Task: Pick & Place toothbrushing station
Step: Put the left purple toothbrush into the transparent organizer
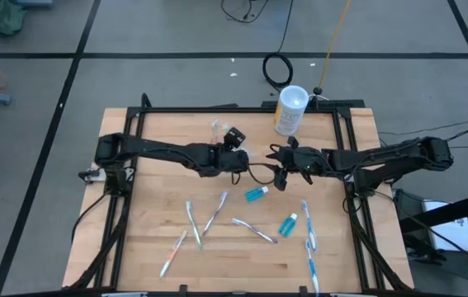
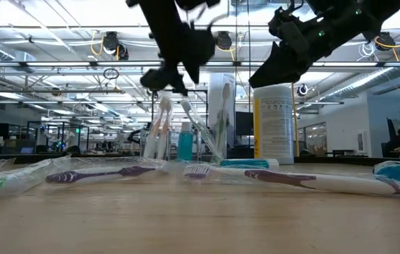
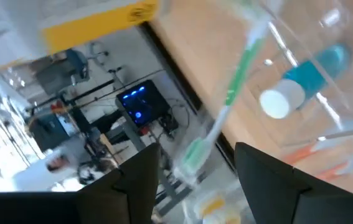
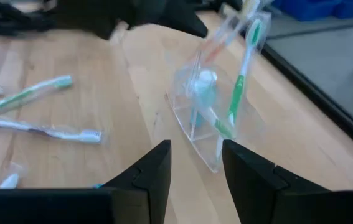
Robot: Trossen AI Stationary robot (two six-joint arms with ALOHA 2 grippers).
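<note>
Looking down at mid-table, I've got the clear holder (image 4: pixel 204 127) standing between the two grippers, with a green toothbrush (image 4: pixel 241 74), an orange-tinted one and a teal white-capped tube (image 4: pixel 202 87) upright inside it. My left gripper (image 1: pixel 246 158) hangs above it with fingers spread on nothing, and the right gripper (image 1: pixel 281 175) sits just beside, parted and empty. On the boards I count about six loose toothbrushes (image 1: pixel 193 221) and two tubes (image 1: pixel 256 193); the white canister (image 1: pixel 290 110) stands behind.
</note>
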